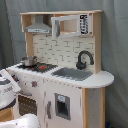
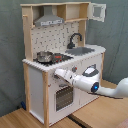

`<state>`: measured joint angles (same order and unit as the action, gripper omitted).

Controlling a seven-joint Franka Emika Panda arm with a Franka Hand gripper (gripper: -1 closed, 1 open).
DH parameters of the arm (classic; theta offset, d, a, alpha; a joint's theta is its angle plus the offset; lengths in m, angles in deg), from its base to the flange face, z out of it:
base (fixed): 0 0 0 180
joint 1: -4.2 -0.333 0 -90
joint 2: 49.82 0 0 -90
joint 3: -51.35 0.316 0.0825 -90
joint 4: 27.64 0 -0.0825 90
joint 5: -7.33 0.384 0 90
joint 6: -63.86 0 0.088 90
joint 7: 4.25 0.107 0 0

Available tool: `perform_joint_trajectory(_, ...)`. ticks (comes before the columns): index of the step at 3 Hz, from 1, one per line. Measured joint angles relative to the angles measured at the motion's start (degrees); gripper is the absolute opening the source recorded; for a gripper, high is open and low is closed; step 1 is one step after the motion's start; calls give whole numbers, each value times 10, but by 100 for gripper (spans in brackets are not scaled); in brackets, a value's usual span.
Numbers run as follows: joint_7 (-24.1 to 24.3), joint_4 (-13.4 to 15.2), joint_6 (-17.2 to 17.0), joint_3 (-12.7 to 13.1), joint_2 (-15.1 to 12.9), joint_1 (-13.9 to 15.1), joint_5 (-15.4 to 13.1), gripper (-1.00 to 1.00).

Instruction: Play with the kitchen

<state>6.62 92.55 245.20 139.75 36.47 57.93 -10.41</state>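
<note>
The kitchen [image 1: 60, 95] [image 2: 35, 82] is a tall white and light-wood toy with a grey hood [image 2: 49, 20], a black faucet [image 1: 84, 59] over the sink [image 1: 72, 73], and a metal pot [image 2: 44, 56] on the stovetop [image 1: 39, 66]. In the second exterior view the white arm [image 2: 92, 82] reaches in from the second exterior view's right. My gripper [image 2: 57, 73] is at the kitchen's front panel, just above the oven door [image 2: 62, 97]. In the first exterior view only part of the arm [image 1: 7, 87] shows at the left edge.
The microwave cabinet door [image 2: 97, 11] at the top stands swung open. The kitchen stands on a wooden tabletop [image 2: 95, 112] in front of a grey curtain [image 2: 10, 50]. A white rounded part [image 1: 22, 121] sits at the bottom of the first exterior view.
</note>
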Motion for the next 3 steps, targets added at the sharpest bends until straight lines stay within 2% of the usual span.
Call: perform_joint_trajectory(3, -206, -7, -20, 1, 0, -1, 0, -100)
